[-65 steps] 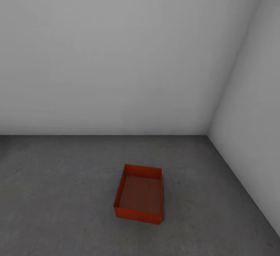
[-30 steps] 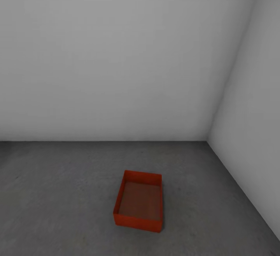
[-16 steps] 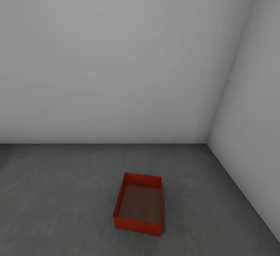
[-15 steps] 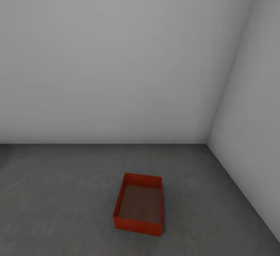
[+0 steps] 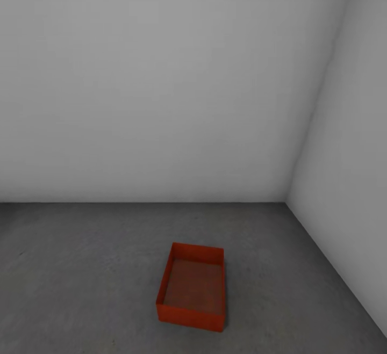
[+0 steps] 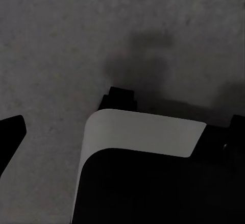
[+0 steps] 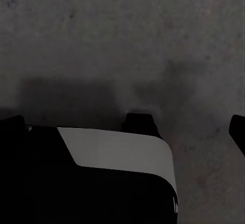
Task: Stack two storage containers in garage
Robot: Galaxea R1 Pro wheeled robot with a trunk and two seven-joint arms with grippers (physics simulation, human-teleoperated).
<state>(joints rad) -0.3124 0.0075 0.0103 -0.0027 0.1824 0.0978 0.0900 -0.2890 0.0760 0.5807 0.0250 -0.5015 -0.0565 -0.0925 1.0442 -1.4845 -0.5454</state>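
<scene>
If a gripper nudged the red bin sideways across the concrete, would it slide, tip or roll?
Probably slide: the storage container sits flat on the floor, with low walls and a wide base, so tipping looks unlikely. Its boxy shape gives nothing to roll on. It appears empty and rigid, so likely light, though the mottled concrete may drag.

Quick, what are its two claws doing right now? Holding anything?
Left gripper: a dark fingertip over the grey floor; open or shut cannot be told.
Right gripper: the same, a fingertip at the picture's edge; cannot be told.
</scene>
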